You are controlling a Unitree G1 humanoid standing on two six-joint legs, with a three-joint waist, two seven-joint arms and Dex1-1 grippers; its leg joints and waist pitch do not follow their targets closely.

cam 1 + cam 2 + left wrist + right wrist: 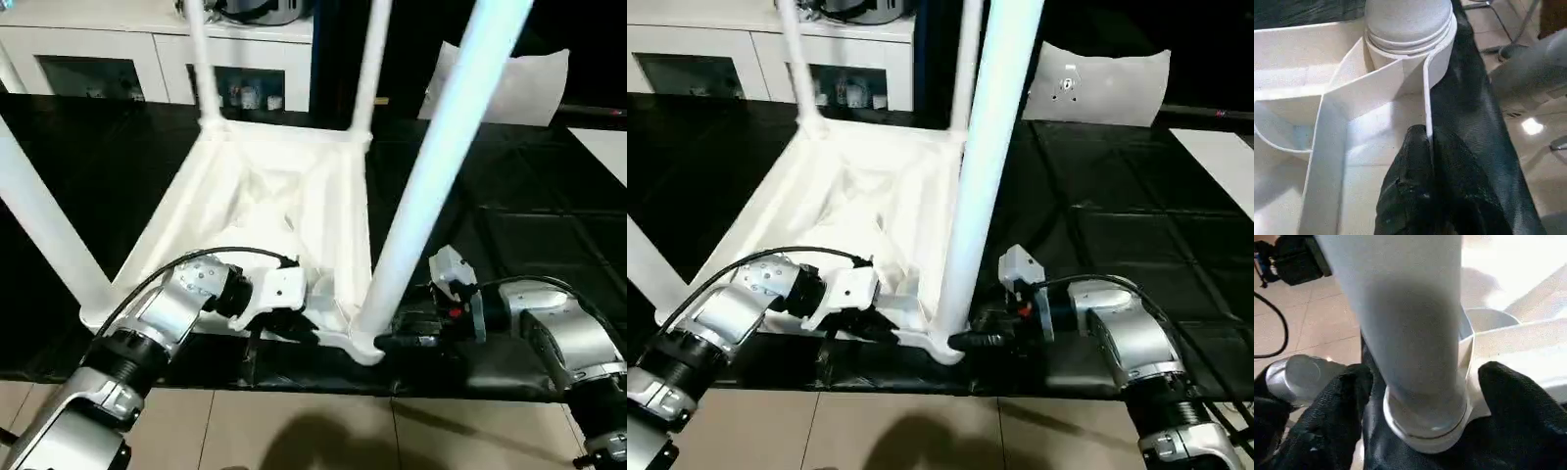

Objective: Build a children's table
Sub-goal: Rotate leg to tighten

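The children's table (284, 196) lies upside down on a black mat, ribbed underside up, with white legs standing in its corner sockets. The near right leg (431, 176) rises steeply from its socket at the table's front corner. My left gripper (289, 325) is at the front rim beside that corner, and the left wrist view shows its black fingers (1410, 166) pinched on the thin rim wall (1426, 98). My right gripper (965, 341) reaches in from the right. Its fingers (1337, 406) stand open on either side of the leg's base (1420, 396).
White cabinets with glass doors (98, 59) line the back. A flat grey-white panel (1097, 83) leans at the back right. The black mat (549, 215) ends near my arms, with tiled floor (294, 431) below. Another white sheet (607, 147) lies at the far right.
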